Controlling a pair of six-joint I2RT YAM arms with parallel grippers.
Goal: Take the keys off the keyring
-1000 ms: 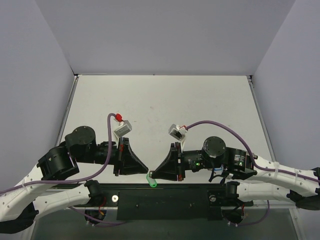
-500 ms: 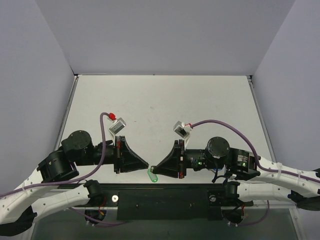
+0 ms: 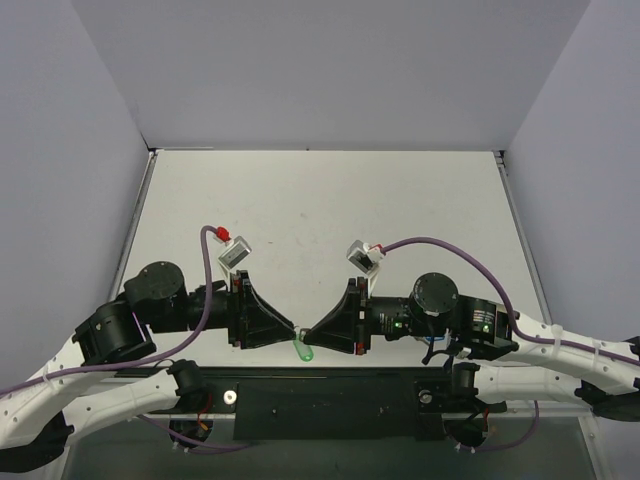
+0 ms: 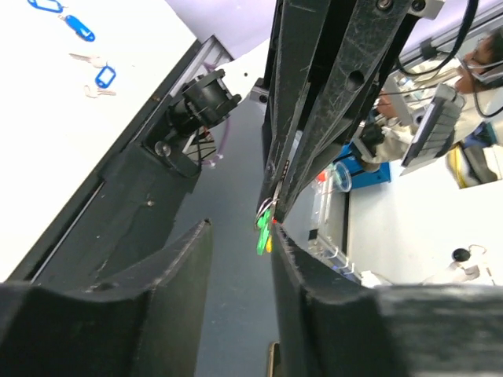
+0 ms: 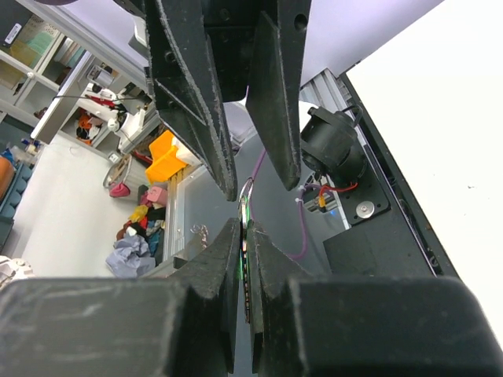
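My right gripper (image 3: 306, 338) is shut on the green key (image 3: 302, 350), which hangs below its tips above the table's near edge. In the right wrist view the right gripper (image 5: 244, 228) pinches the green key (image 5: 242, 208) edge-on, and the thin silvery keyring (image 5: 246, 187) pokes out past the tips. My left gripper (image 3: 296, 329) is open and faces it tip to tip, and its fingers (image 5: 208, 118) straddle the ring. In the left wrist view the left gripper (image 4: 240, 228) is open with the green key (image 4: 262, 234) just beyond its right finger. The small silver key is not clearly seen.
Blue-tagged keys (image 4: 102, 76) lie on the white table off to the side. The black base rail (image 3: 330, 395) runs under both grippers. Grey walls enclose the table (image 3: 330, 200) on three sides.
My left gripper has opened, with its tips still near the right gripper's tips. The right gripper has moved the green key slightly toward the far side.
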